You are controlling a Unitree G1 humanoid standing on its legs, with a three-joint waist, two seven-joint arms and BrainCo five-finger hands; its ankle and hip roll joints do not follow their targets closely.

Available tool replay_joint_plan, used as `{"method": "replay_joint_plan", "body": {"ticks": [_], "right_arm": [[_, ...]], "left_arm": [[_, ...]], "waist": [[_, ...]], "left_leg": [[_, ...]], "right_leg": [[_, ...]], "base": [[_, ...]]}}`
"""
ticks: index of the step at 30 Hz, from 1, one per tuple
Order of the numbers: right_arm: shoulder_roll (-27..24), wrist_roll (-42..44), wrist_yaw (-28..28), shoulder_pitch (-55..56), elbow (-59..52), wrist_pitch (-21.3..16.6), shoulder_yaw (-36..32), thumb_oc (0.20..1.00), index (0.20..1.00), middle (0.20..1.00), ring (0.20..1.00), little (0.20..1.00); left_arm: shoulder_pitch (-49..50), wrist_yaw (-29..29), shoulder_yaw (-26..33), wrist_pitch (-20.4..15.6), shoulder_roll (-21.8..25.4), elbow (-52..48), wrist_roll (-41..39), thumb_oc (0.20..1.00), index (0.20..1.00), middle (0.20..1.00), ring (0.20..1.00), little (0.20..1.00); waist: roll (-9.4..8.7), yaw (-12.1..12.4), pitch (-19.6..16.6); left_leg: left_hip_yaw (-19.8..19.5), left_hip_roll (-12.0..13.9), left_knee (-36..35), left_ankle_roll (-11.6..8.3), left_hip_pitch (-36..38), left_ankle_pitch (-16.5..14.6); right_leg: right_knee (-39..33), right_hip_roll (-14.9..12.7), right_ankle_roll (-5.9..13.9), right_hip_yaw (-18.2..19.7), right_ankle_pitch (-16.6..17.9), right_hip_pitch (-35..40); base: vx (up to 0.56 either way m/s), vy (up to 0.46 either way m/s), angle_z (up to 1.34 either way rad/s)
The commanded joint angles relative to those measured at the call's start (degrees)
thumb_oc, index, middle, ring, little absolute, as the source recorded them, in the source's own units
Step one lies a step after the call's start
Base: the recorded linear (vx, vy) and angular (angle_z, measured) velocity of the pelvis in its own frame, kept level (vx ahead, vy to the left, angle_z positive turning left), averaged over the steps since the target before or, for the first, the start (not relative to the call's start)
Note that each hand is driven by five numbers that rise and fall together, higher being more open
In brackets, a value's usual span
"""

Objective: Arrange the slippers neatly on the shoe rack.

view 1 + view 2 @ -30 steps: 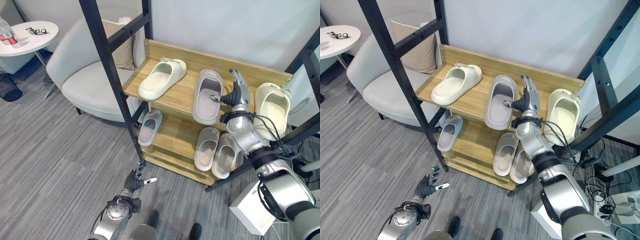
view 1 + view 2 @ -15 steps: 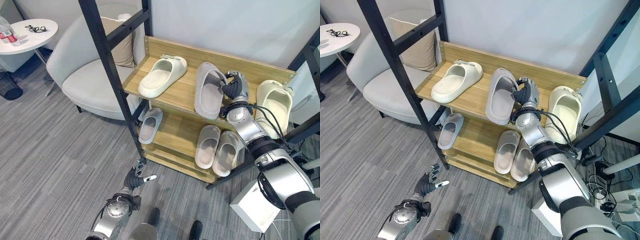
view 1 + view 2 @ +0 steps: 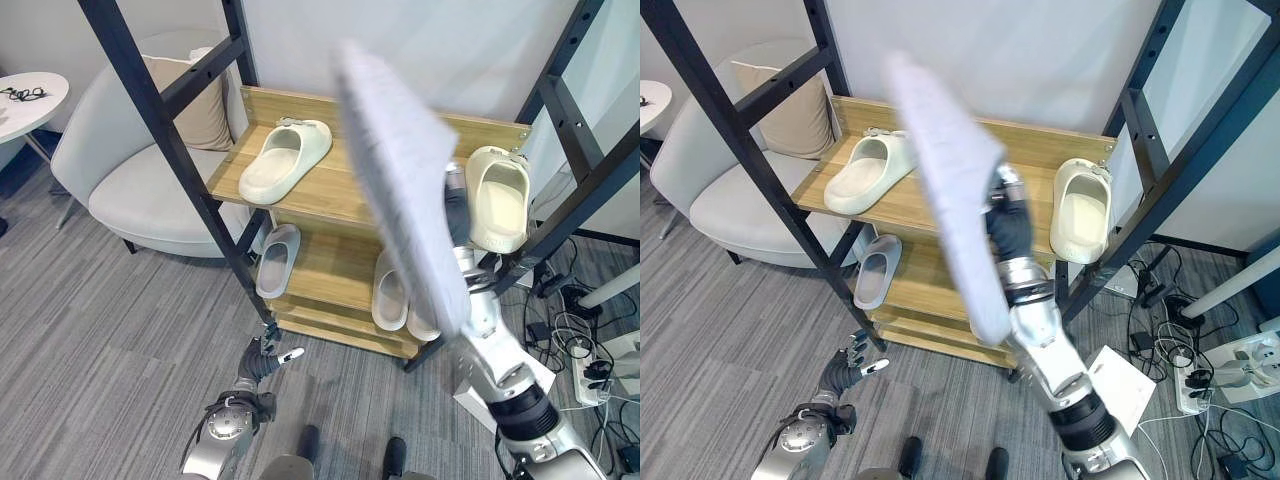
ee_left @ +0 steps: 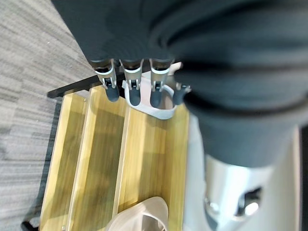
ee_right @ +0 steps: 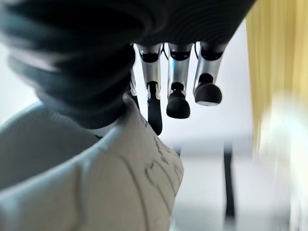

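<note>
A grey slipper (image 3: 400,170) is up in the air in front of the wooden shoe rack (image 3: 335,195), its side facing me. My right hand (image 3: 1007,228) is shut on its edge; the right wrist view shows the fingers (image 5: 178,91) over the slipper (image 5: 96,183). One cream slipper (image 3: 285,160) lies on the top shelf's left part, another cream slipper (image 3: 497,197) at its right end. On the lower shelf are a single grey slipper (image 3: 277,260) and a grey pair (image 3: 390,290). My left hand (image 3: 262,360) hangs open low near the floor.
Black frame posts (image 3: 170,150) cross in front of the rack on the left and right. A light armchair (image 3: 130,180) with a cushion stands to the left. A white box (image 3: 1120,372), a power strip (image 3: 1240,365) and cables lie on the floor at the right.
My right hand has closed on the grey slipper and lifted it off the top shelf, up towards the camera. The camera has shifted too. The left hand stays low.
</note>
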Motion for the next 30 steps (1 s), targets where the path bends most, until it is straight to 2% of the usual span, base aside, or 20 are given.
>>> {"method": "replay_joint_plan", "body": {"ticks": [1,4,7,8,9,11,12,13,14,15,17,18,20,24,30], "right_arm": [[-0.34,8.39,9.93,-3.29,0.97,0.19,1.18,0.200,0.200,0.200,0.200,0.200],[-1.50,5.98,12.44,-1.15,4.31,1.79,4.09,0.200,0.200,0.200,0.200,0.200],[-5.30,-10.49,8.98,5.44,11.76,1.59,0.80,0.200,0.200,0.200,0.200,0.200],[-5.29,-10.50,8.97,5.43,11.78,1.58,0.80,0.200,0.200,0.200,0.200,0.200],[-5.67,-15.10,7.89,6.60,11.68,1.72,0.35,0.200,0.200,0.200,0.200,0.200],[-6.74,-33.15,-1.56,4.76,16.66,3.06,-1.79,0.200,0.200,0.200,0.200,0.200],[-6.57,-47.68,-13.44,1.55,23.73,4.44,-4.03,0.200,0.200,0.200,0.200,0.200],[-6.56,-47.69,-13.46,1.51,23.78,4.40,-4.03,0.200,0.200,0.200,0.200,0.200],[-7.06,-54.86,-18.28,-2.13,26.16,5.28,-5.17,0.200,0.200,0.200,0.200,0.200],[-6.95,-56.69,-19.61,-3.25,27.92,6.17,-5.25,0.200,0.200,0.200,0.200,0.200],[-7.96,-61.59,-24.20,-7.11,30.57,9.05,-7.07,0.200,0.200,0.200,0.200,0.200],[-8.63,-65.67,-26.72,-11.84,34.76,11.34,-7.09,0.200,0.200,0.200,0.200,0.200],[-10.58,-67.66,-28.08,-17.55,38.31,13.27,-6.58,0.200,0.200,0.200,0.200,0.200],[-18.64,-68.53,-30.15,-33.54,51.38,19.53,-4.57,0.200,0.200,0.200,0.200,0.200],[-22.39,-66.01,-31.73,-42.26,61.51,22.16,-2.63,0.200,0.200,0.200,0.200,0.200]], "left_arm": [[-1.77,-1.15,0.29,-2.45,1.66,-1.06,1.20,1.000,1.000,1.000,1.000,1.000],[-2.02,-1.03,1.09,-3.24,1.32,0.49,1.18,1.000,1.000,1.000,1.000,1.000],[-2.81,1.14,3.56,-4.31,1.31,2.76,1.18,1.000,1.000,1.000,1.000,1.000],[-2.83,1.14,3.55,-4.31,1.31,2.77,1.18,1.000,1.000,1.000,1.000,1.000],[-4.47,2.24,3.52,-4.71,1.09,4.64,1.52,1.000,1.000,1.000,1.000,1.000],[-9.32,6.62,2.49,-5.02,-0.57,6.57,0.75,1.000,1.000,1.000,1.000,1.000],[-11.38,14.40,1.30,-5.40,2.01,4.07,13.10,1.000,1.000,1.000,1.000,1.000],[-11.40,14.41,1.30,-5.37,2.01,4.06,13.12,1.000,1.000,1.000,1.000,1.000],[-11.04,12.75,-0.23,-6.99,1.62,2.99,8.57,1.000,1.000,1.000,1.000,1.000],[-11.36,12.64,-0.94,-7.44,1.29,2.86,8.35,1.000,1.000,1.000,1.000,1.000],[-12.89,12.71,-2.19,-7.84,1.97,0.60,8.80,1.000,1.000,1.000,1.000,1.000],[-12.62,11.72,-3.36,-8.55,2.83,-1.41,8.78,1.000,1.000,1.000,1.000,1.000],[-13.00,10.65,-4.60,-9.29,3.20,-1.66,7.07,1.000,1.000,1.000,1.000,1.000],[-15.19,6.46,-9.17,-10.77,3.77,-4.93,-0.61,1.000,1.000,1.000,1.000,1.000],[-18.67,6.08,-11.05,-11.17,4.47,-8.23,-1.68,1.000,1.000,1.000,1.000,1.000]], "waist": [[-0.17,1.72,-0.77],[-0.12,2.06,-0.48],[-0.02,2.47,1.04],[-0.03,2.36,0.98],[-0.14,1.96,1.71],[-0.07,1.79,4.99],[1.24,3.07,9.20],[1.20,2.80,8.93],[2.04,3.48,11.13],[2.41,3.19,11.23],[3.18,3.25,11.26],[3.87,4.10,11.07],[4.14,4.79,11.37],[4.53,6.13,13.27],[4.99,6.67,14.48]], "left_leg": [[1.76,-2.45,0.21,3.13,5.16,-10.88],[0.39,-2.45,0.21,2.80,5.05,-10.62],[-2.18,-2.43,0.21,2.60,4.14,-9.93],[-2.29,-2.46,0.21,2.62,4.03,-9.86],[-2.57,-2.40,0.21,2.56,3.49,-9.51],[-2.86,-2.80,5.45,2.70,-1.34,-10.54],[-4.02,-4.35,15.12,3.10,-9.27,-12.46],[-4.27,-4.49,15.24,3.14,-9.73,-12.32],[-4.98,-5.24,19.37,3.23,-13.24,-13.28],[-5.58,-5.94,20.93,3.20,-15.33,-13.45],[-5.90,-6.67,25.37,3.64,-20.28,-14.91],[-5.68,-7.11,29.21,4.11,-24.12,-16.31],[-5.26,-7.38,32.06,4.29,-27.15,-17.32],[-5.60,-8.79,35.85,4.45,-35.68,-17.92],[-5.99,-9.08,36.65,4.15,-40.30,-18.03]], "right_leg": [[0.04,-0.56,1.40,-1.39,-10.05,8.04],[0.86,-0.70,1.18,-2.91,-10.36,8.39],[4.63,-1.29,1.20,-5.86,-11.92,7.06],[4.56,-1.30,1.21,-5.97,-11.86,7.03],[5.85,-1.50,1.27,-6.23,-12.26,6.03],[11.25,-2.61,0.84,-6.10,-13.67,1.44],[17.73,-4.36,0.02,-6.51,-15.25,-4.09],[17.76,-4.47,0.05,-6.77,-15.20,-4.38],[21.81,-5.16,-0.47,-6.91,-16.67,-7.31],[23.79,-5.62,-0.63,-7.01,-17.23,-9.30],[29.05,-6.74,-1.03,-6.10,-18.89,-14.25],[32.66,-7.51,-1.44,-5.29,-20.58,-17.81],[35.47,-8.15,-1.62,-4.49,-21.48,-20.89],[40.03,-9.96,-1.67,-4.22,-22.57,-28.98],[40.76,-10.39,-1.61,-4.78,-22.83,-33.18]], "base": [[-0.03,-0.022,0.23],[-0.03,-0.004,0.27],[-0.05,-0.004,0.42],[-0.07,-0.003,0.35],[-0.12,-0.003,0.25],[-0.33,0.016,0.19],[-0.36,0.041,0.18],[-0.36,0.050,0.21],[-0.14,0.037,0.32],[-0.17,0.071,0.45],[-0.05,0.112,0.68],[0.01,0.123,0.46],[0.02,0.108,0.05],[0.07,0.092,0.14],[0.07,0.017,0.18]]}}
